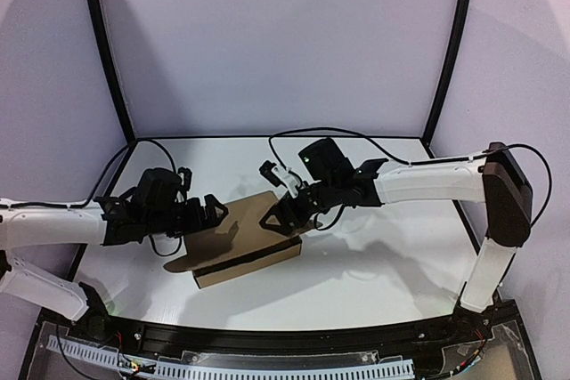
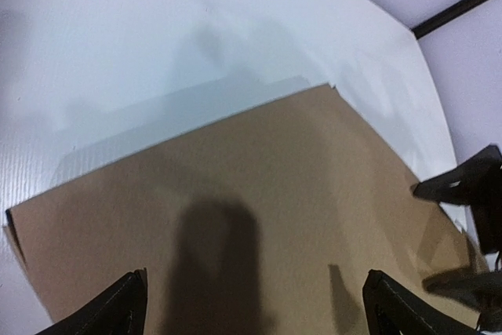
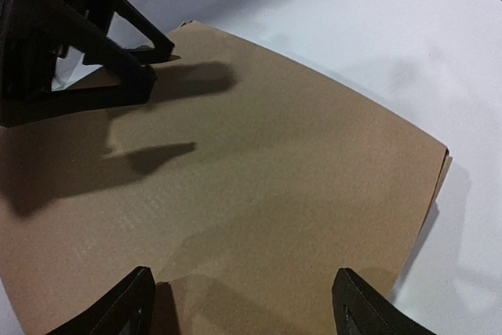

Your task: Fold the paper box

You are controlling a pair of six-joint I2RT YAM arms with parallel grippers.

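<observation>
Paper box (image 1: 254, 242) lies midway across the worktop (image 1: 392, 264), nearer its near edge, top panel raised. Left gripper (image 1: 214, 211): wide, at its left end. Right gripper (image 1: 283, 218): parted over its right end, empty. Judged step: lid closure; next, tuck flaps firmly.

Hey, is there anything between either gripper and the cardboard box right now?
Nothing visible. The left gripper and the right gripper both hang directly over the paper box, jaws open, with only bare brown cardboard showing between their fingers. Each one sees the other off to one side, not in its path.
</observation>
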